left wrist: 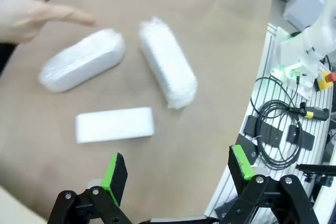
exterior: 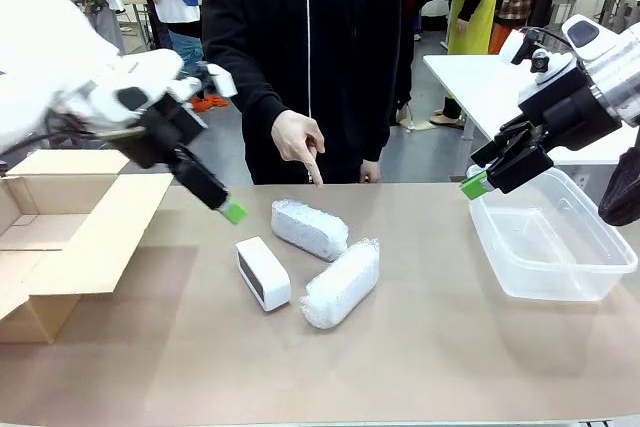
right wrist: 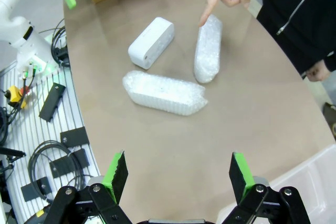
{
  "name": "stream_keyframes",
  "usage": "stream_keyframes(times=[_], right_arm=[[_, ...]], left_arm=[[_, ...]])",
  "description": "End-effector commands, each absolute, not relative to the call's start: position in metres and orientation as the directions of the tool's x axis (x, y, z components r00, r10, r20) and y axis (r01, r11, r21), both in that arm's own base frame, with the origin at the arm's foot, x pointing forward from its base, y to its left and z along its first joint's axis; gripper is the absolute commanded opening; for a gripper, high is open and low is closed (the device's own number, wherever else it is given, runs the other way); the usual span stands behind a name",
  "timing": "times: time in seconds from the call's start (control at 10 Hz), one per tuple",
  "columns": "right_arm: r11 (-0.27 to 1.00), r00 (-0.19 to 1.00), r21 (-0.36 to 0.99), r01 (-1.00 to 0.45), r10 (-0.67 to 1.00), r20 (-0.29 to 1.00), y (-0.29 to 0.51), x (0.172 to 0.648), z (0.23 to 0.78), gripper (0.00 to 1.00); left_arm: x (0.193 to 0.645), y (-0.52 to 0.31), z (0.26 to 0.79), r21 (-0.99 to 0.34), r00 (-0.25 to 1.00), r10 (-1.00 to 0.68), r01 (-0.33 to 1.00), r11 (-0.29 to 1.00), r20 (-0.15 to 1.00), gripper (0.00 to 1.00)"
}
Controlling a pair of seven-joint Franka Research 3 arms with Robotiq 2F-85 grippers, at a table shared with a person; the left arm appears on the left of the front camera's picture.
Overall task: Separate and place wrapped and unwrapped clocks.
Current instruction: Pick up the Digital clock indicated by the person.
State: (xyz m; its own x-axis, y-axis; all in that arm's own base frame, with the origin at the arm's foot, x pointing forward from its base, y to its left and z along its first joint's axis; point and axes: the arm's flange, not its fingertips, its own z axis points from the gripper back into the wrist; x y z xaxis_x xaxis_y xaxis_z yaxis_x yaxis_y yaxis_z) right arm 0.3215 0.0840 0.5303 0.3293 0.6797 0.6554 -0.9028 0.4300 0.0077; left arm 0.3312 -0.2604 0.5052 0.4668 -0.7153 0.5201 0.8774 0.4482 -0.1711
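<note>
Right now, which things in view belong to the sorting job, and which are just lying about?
Job:
unwrapped clock
far wrapped bundle
near wrapped bundle
probably, as destinations: cardboard box and clear tub

Lying about:
coiled cables
yellow-and-red button box

Left gripper (left wrist: 177, 167) hangs wide open over the tan table (left wrist: 226, 45), green pads spread apart, and just ahead lies the unwrapped clock (left wrist: 114, 125), smooth and white. Beyond it sit the first wrapped bundle (left wrist: 81, 60) and the second wrapped bundle (left wrist: 168, 62), far ends close together. A person's hand (left wrist: 26, 6) points a finger at the first.
</note>
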Motion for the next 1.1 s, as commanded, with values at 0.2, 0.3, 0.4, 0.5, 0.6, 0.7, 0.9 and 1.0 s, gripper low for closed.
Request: stream_keyframes(times=[0.2, 0.3, 0.4, 0.5, 0.6, 0.7, 0.9, 1.0], right_arm=[[0.422, 0.330, 0.026, -0.906, 0.669, 0.666, 0.085, 0.322, 0.529, 1.00], [0.422, 0.330, 0.026, -0.906, 0.669, 0.666, 0.085, 0.322, 0.529, 1.00], [0.422, 0.330, 0.026, -0.906, 0.669, 0.666, 0.085, 0.322, 0.529, 1.00], [0.422, 0.330, 0.026, -0.906, 0.669, 0.666, 0.085, 0.322, 0.529, 1.00], [0.422, 0.330, 0.026, -0.906, 0.669, 0.666, 0.085, 0.322, 0.529, 1.00], [0.422, 0.330, 0.026, -0.906, 0.669, 0.666, 0.085, 0.322, 0.529, 1.00], [0.422, 0.330, 0.026, -0.906, 0.669, 0.666, 0.085, 0.322, 0.529, 1.00], [0.422, 0.330, 0.026, -0.906, 0.669, 0.666, 0.085, 0.322, 0.529, 1.00]], left_arm=[[0.349, -0.347, 0.462, -0.223, 0.454, -0.790, 0.891, 0.395, 0.412, 1.00], [0.350, -0.366, 0.449, -0.190, 0.433, -0.810, 0.901, 0.390, 0.395, 1.00], [0.353, -0.384, 0.436, -0.172, 0.428, -0.824, 0.904, 0.392, 0.372, 1.00], [0.356, -0.397, 0.423, -0.165, 0.435, -0.832, 0.900, 0.403, 0.344, 1.00], [0.360, -0.407, 0.409, -0.159, 0.449, -0.837, 0.893, 0.420, 0.311, 1.00], [0.363, -0.415, 0.398, -0.140, 0.435, -0.849, 0.900, 0.412, 0.301, 1.00], [0.367, -0.426, 0.384, -0.117, 0.454, -0.838, 0.890, 0.440, 0.304, 1.00], [0.370, -0.431, 0.378, -0.113, 0.464, -0.835, 0.885, 0.451, 0.297, 1.00]])
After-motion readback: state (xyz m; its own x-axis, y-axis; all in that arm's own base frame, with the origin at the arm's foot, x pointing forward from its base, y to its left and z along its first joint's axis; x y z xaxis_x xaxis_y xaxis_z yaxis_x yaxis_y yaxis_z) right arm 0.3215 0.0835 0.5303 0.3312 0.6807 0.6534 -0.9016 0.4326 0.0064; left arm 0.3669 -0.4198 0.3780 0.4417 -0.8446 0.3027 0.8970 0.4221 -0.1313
